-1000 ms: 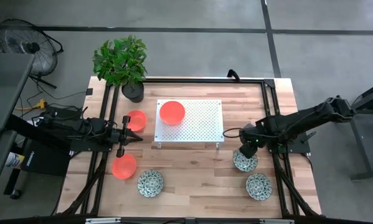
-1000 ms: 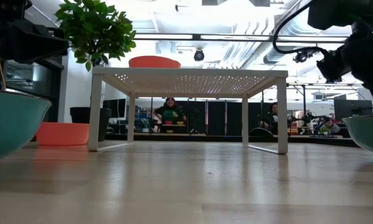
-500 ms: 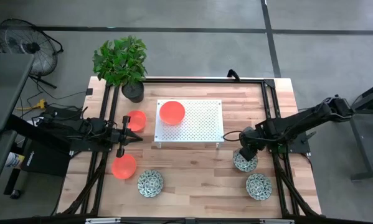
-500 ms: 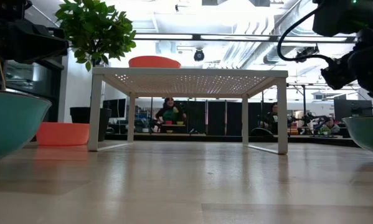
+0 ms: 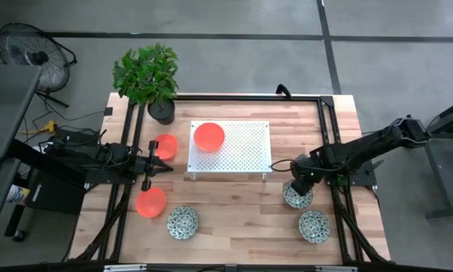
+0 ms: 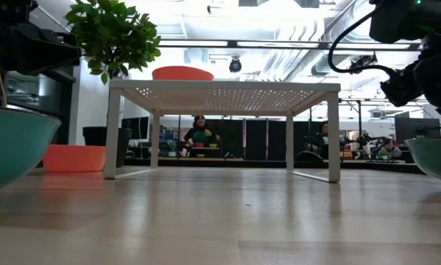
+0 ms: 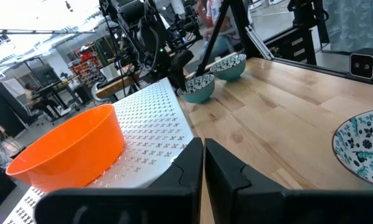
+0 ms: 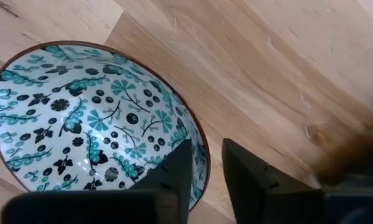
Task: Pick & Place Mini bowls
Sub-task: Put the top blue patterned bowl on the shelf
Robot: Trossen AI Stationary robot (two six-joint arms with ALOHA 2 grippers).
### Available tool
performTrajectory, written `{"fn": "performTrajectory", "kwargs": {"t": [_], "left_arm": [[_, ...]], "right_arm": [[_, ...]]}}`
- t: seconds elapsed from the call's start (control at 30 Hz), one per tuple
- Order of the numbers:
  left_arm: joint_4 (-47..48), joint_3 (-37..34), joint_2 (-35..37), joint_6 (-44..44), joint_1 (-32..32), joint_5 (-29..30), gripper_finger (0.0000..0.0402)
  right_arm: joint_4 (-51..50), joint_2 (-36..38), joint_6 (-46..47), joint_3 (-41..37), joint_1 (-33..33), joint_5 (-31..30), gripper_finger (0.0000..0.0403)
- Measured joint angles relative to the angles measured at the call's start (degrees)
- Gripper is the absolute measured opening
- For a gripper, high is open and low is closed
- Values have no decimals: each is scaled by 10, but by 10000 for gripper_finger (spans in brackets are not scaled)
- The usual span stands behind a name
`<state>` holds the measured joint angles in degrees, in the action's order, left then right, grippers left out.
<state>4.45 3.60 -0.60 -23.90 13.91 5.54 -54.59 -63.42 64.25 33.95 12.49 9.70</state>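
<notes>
Wooden tabletop (image 5: 234, 211) fills the middle of my overhead frame. On it, a white perforated stand (image 5: 245, 147) sits at centre with one orange bowl (image 5: 209, 136) on its left part. Two more orange bowls lie left of the stand: one (image 5: 165, 146) just beside it, one (image 5: 150, 202) lower down. A patterned bowl (image 5: 182, 222) is at lower centre-left; two more sit at lower right, one (image 5: 297, 196) under my right arm and one (image 5: 314, 226) below it. A potted plant (image 5: 147, 75) stands at the upper left corner of the tabletop. My left tool (image 5: 146, 183) waits between the two left orange bowls, fingers pressed together. My right tool (image 5: 300, 189) is down at the upper edge of the nearer right-hand patterned bowl.

From table height I see the stand across the middle with the orange bowl on top at its left, another orange bowl (image 6: 74, 157) on the wood at left, and teal bowl sides at both frame edges. People sit far behind.

My left wrist camera shows the shut fingers (image 7: 186, 171), the orange bowl on the stand at left, a patterned bowl at the right edge, two more far off.

My right wrist camera shows the two fingers (image 8: 177, 171) straddling the bowl's rim, one inside, one outside, narrowly apart; whether they already pinch it I cannot tell.
</notes>
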Motion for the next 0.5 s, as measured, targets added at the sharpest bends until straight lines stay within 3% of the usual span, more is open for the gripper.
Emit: {"fn": "performTrajectory", "kwargs": {"t": [0.17, 0.5], "left_arm": [[0, 0, 0, 0, 0, 0, 9], [0, 0, 0, 0, 0, 0, 9]], "right_arm": [[-1, 0, -14, 1, 0, 14, 12], [-51, 1, -56, 29, 0, 27, 3]]}}
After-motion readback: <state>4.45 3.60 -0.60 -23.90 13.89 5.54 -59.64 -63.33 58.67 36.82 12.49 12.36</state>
